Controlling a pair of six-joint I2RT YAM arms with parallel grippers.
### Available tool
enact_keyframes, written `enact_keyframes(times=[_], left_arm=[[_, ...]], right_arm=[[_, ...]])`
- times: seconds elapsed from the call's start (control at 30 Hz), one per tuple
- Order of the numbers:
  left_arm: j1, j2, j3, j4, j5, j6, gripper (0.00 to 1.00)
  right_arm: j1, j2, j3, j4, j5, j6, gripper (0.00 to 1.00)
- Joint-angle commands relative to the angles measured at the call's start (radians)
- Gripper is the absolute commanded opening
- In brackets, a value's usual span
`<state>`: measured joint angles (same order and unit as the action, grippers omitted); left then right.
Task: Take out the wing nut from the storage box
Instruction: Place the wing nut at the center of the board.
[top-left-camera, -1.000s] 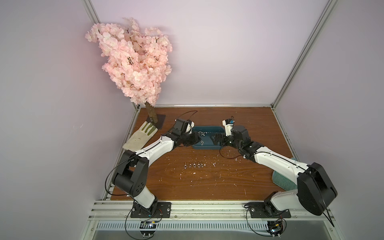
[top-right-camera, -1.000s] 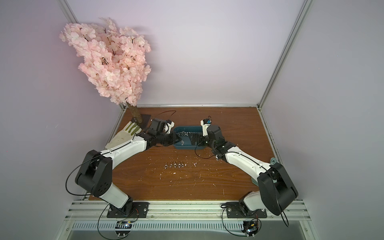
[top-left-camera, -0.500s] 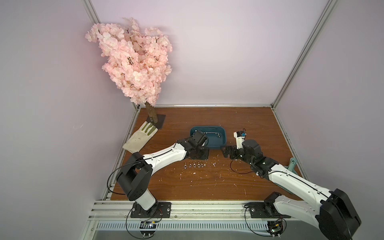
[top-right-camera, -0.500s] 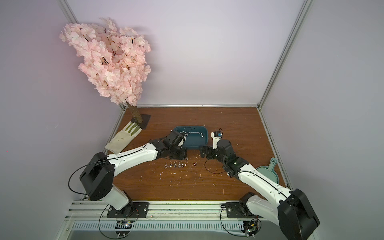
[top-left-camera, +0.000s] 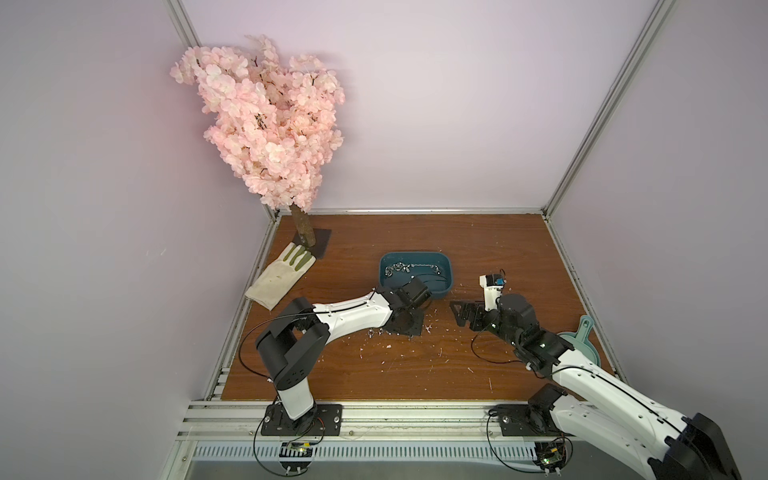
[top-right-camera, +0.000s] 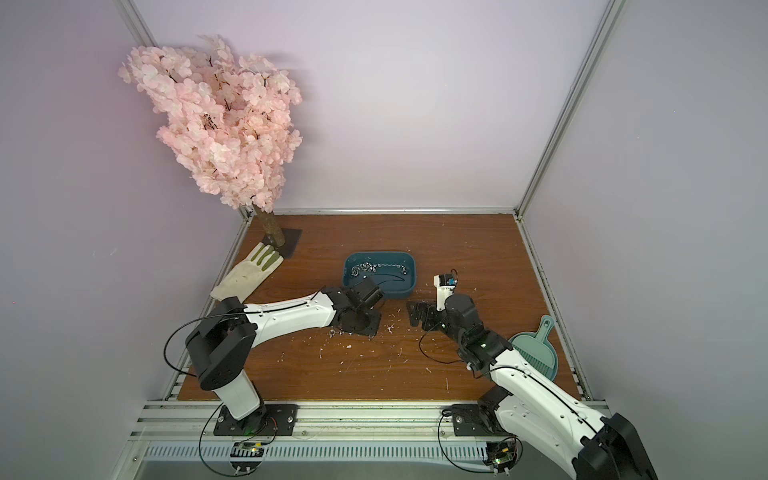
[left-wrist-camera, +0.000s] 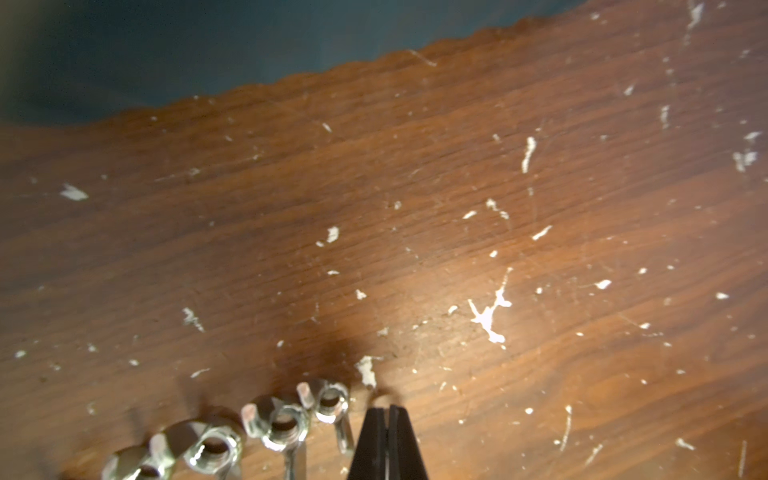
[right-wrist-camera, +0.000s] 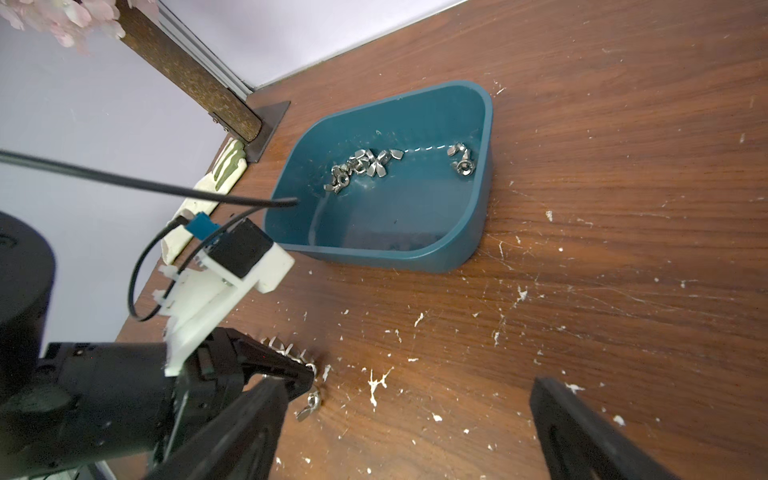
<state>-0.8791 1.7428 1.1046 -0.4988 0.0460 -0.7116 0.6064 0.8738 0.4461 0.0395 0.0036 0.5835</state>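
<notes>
1. The right arm rises from its base at the near right edge of the tabletop. It reaches low toward the middle, and a pale green dustpan lies by its forearm at the right edge.
2. The right jaws are spread wide and empty. In the right wrist view the two fingers frame bare wood strewn with white flecks. They hang near the storage box's near right corner, apart from it.
3. The left arm stands up from the near left base and folds at the elbow. It runs across to the middle, with its wrist bent so that the jaws point down at the wood just in front of the storage box.
4. The left jaws are pressed together, their fingertips at or almost on the tabletop. A small metal arc shows at the very tips. It is a wing nut pinched there.
5. Just beside those tips a row of wing nuts lies on the tabletop, outside the box.
6. The storage box stands upright just past the left jaws, in the middle of the tabletop. Loose wing nuts lie clustered along its far wall, with a pair near one far corner.
7. Farther left a work glove lies flat near the left edge. Behind it a pink blossom tree stands in the far left corner.
</notes>
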Motion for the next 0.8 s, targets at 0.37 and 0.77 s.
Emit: enact_keyframes(times=[0.37, 0.77], left_arm=[[-0.011, 0.073, 0.096, -0.067, -0.065, 0.013, 0.01], [0.009, 0.053, 0.137, -0.086, -0.043, 0.038, 0.32]], right_arm=[[-0.004, 0.009, 0.012, 0.012, 0.024, 0.016, 0.99], [-0.004, 0.071, 0.055, 0.022, 0.029, 0.001, 0.99]])
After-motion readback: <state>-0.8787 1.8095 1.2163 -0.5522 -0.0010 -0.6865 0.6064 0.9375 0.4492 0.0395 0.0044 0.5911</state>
